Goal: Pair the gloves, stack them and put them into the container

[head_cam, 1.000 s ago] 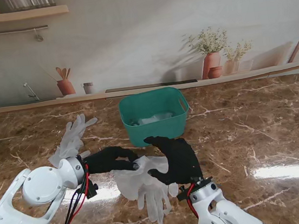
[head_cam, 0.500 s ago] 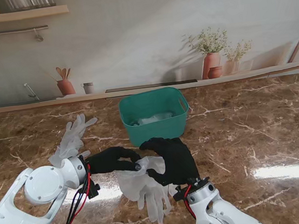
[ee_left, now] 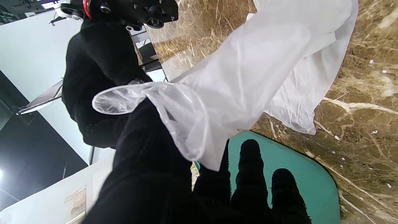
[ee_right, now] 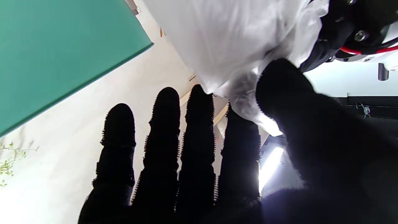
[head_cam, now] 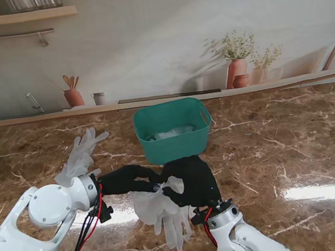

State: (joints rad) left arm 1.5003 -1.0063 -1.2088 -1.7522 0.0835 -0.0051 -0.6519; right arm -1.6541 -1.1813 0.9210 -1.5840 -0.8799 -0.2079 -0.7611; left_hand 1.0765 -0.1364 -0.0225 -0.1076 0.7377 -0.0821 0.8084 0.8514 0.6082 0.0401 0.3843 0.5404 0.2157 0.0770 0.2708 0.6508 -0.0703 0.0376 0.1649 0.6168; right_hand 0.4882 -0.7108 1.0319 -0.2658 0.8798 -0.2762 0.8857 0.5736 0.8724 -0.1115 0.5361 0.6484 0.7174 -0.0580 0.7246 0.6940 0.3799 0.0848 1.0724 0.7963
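A stack of white gloves [head_cam: 161,211] hangs between my two black hands just in front of the teal container [head_cam: 171,130]. My left hand [head_cam: 129,178] pinches the cuff end, and the thin cuff [ee_left: 174,115] drapes over its thumb. My right hand [head_cam: 193,180] is closing on the same gloves [ee_right: 224,40], between thumb and forefinger. The glove fingers trail toward me, onto the table. Another white glove [head_cam: 81,154] lies flat at the left. Pale gloves [head_cam: 171,133] sit inside the container.
The brown marble table [head_cam: 292,147] runs out to the right. A ledge at the back carries plant pots [head_cam: 237,68] and a utensil jar [head_cam: 73,95]. The container's wall [ee_right: 62,46] is close beside my right hand.
My right hand has moved left toward my left hand and curled onto the gloves. The stack has bunched up and lifted a little.
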